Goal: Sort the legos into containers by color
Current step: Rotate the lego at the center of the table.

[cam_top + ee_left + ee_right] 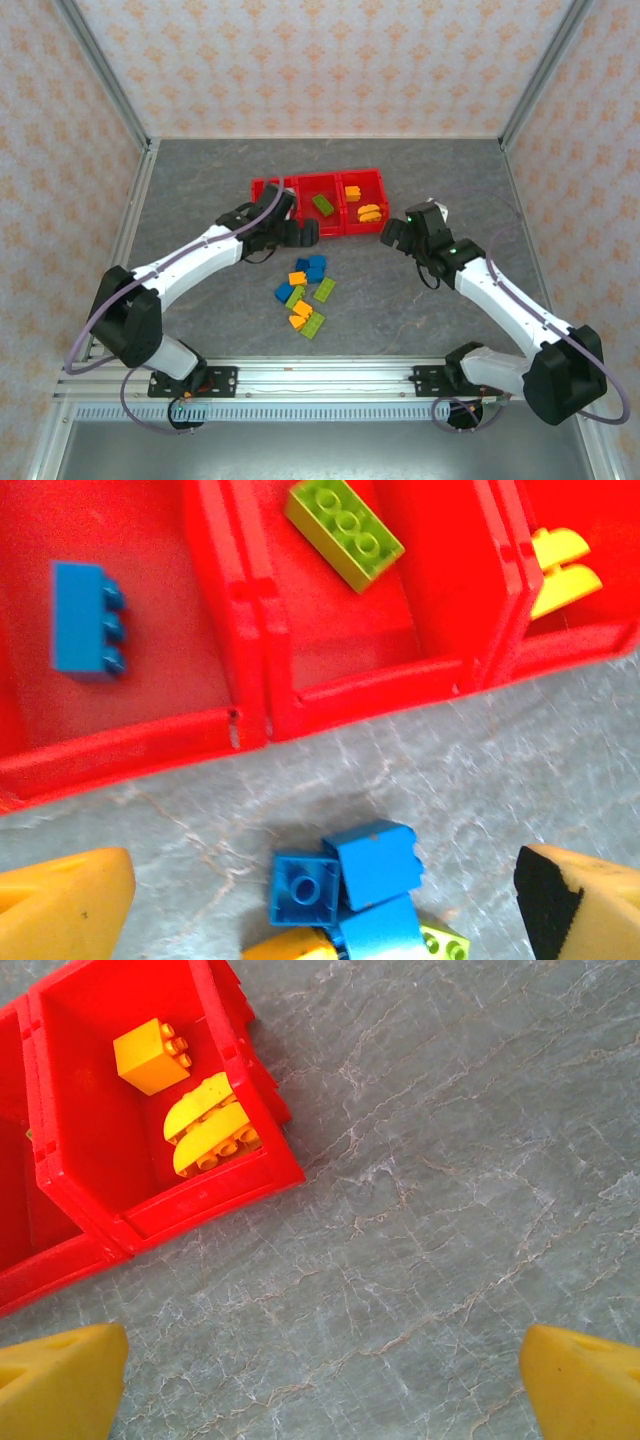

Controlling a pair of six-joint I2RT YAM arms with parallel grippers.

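Left jaws and right jaws both open, empty. Containers [341,205] at frame centre hold one colour each; loose legos [305,295] just below on bench [200,190]. Pick step, I'd say: you lower left jaws onto blue brick [375,860].

containers [364,228] wall far ctr | legos [324,290] clutter mid — table [392,305] R open
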